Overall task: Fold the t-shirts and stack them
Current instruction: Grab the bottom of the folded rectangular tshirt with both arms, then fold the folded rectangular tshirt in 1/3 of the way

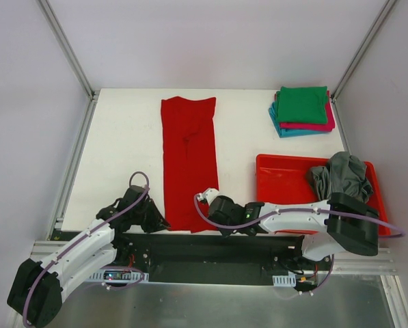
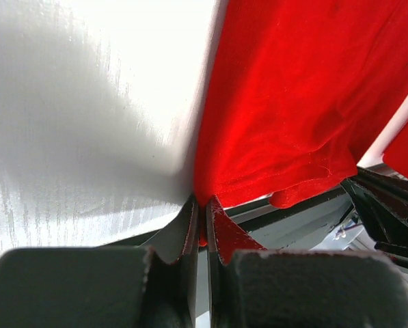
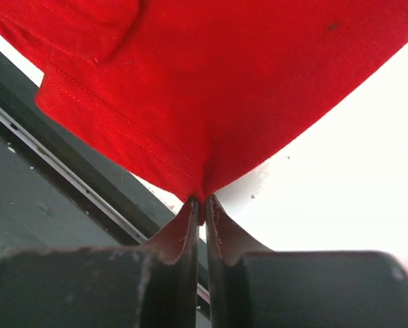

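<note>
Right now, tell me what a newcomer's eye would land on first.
First the long red t-shirt down the middle of the white table, its near corners pinched by the left gripper and right gripper. Next, the folded stack in the far right corner and the crumpled grey shirt in the red tray.

The left arm (image 1: 80,249) and right arm (image 1: 292,217) had white links, black joints and looping purple cables (image 1: 195,208). The left hand (image 2: 202,208) and right hand (image 3: 202,205) had dark, tapering fingers (image 2: 186,232).

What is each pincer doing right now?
Left pincer: closed, pinching the red t-shirt at its near left corner.
Right pincer: closed on its near right corner.
</note>
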